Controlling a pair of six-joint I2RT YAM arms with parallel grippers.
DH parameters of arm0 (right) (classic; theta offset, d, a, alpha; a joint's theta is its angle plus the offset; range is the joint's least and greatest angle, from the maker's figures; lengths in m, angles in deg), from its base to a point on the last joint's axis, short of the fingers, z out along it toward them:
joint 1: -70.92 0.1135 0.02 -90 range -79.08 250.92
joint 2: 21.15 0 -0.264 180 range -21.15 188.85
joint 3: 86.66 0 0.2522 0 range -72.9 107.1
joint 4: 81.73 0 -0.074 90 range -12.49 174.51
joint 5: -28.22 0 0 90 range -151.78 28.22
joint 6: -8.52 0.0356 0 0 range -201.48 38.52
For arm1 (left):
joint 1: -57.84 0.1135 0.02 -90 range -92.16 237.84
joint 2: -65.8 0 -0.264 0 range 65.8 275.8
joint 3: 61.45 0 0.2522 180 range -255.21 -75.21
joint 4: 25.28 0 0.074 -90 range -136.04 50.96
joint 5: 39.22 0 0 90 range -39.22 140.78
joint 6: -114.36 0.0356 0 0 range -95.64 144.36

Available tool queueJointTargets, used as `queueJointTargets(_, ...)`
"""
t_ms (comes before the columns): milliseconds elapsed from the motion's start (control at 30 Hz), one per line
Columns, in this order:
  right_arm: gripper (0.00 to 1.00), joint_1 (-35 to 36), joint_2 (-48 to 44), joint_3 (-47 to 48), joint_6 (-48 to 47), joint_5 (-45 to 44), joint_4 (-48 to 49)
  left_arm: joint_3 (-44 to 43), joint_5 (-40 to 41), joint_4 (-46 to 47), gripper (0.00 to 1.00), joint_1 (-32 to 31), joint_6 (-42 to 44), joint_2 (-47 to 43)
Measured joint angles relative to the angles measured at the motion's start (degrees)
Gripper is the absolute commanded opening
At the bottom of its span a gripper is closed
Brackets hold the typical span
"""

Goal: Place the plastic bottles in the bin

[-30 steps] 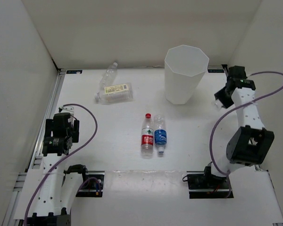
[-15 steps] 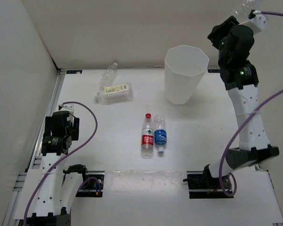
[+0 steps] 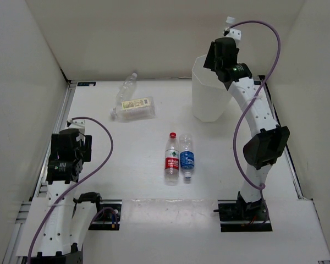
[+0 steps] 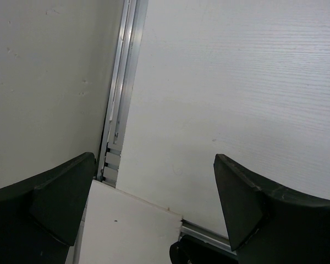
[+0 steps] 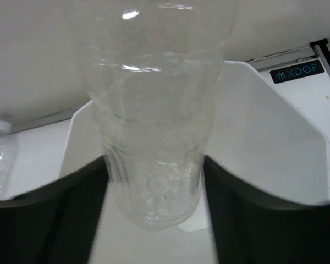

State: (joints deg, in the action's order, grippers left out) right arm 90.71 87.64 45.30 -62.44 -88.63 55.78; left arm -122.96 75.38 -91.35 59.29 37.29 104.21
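Hovering unlabelled bottle (image 5: 154,137) above bin (image 5: 275,104)

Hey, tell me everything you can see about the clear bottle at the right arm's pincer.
The unlabelled bottle is clear, ribbed plastic and looks empty. It sits between the fingers of the right pincer, which flank it on both sides; whether they grip it is unclear. Its rounded base end points toward the open mouth of the white bin beneath. Its upper part runs out of the wrist view.

Robotics lab cell, white panel walls (image 3: 154,38), aluminium frame rail (image 4: 125,88)
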Motion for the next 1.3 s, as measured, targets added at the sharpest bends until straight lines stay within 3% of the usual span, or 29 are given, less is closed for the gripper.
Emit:
queueJointTargets(100,1.0,0.07,-0.22,-0.04,-1.53,0.02,-1.01,0.0,-0.17,0.07,1.0,0.0,0.13,0.0)
queueJointTargets(600,1.0,4.02,-4.28,1.07,-7.41,-0.22,-2.01,0.0,-1.09,0.13,1.0,0.0,0.15,-0.09)
queueJointTargets(867,1.0,13.11,-16.37,-4.11,-8.63,-6.64,-7.61,0.02,-1.42,0.17,1.0,0.0,0.13,-0.33)
queueJointTargets(1100,0.96,24.7,-28.22,-24.83,0.92,-13.9,-13.49,0.02,-1.92,0.33,1.0,0.0,0.11,0.61)
queueJointTargets(1300,0.92,30.49,-29.33,-41.75,12.61,-11.3,-18.12,0.02,-2.54,0.33,1.0,0.0,0.11,1.03)
